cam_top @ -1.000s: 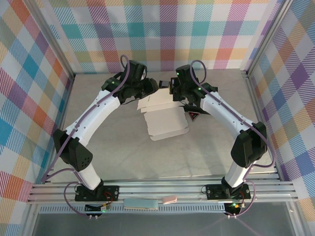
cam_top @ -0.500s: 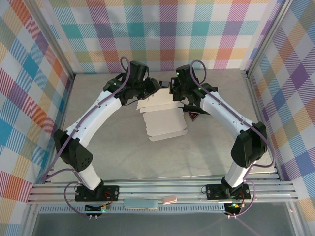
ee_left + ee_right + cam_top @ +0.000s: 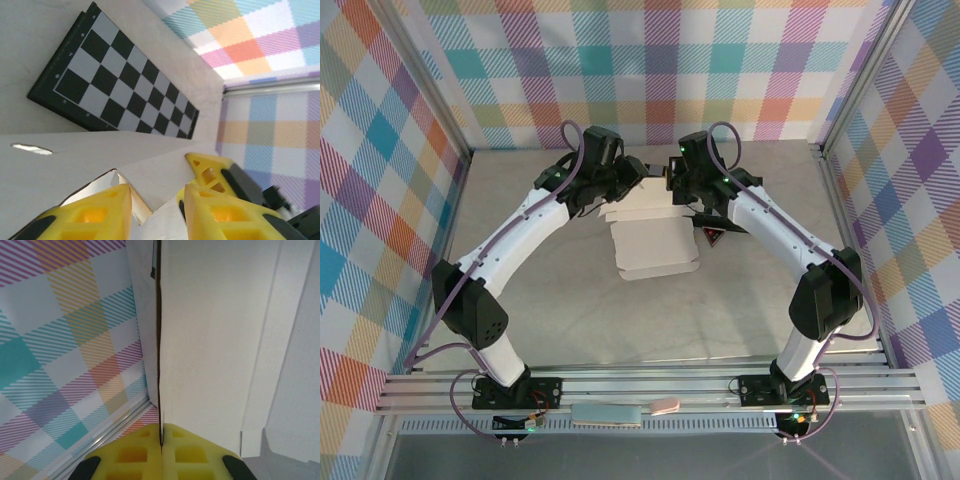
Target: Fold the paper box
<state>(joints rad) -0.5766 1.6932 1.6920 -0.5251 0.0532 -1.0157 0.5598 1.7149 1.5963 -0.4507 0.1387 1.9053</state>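
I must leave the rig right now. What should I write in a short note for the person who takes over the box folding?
Left claw: open, both jaws on the near side of the paper box's cardboard, not pinching it.
Right claw: shut on a thin edge of the paper box.
Things: the box lies mid-table between the arms, its far end at the claws. A chessboard lies on the table beyond it.
Done: one edge is gripped and creases show, but it is not a closed box.
Left: probably close the left claw on a flap, raise the walls, tuck the flaps.
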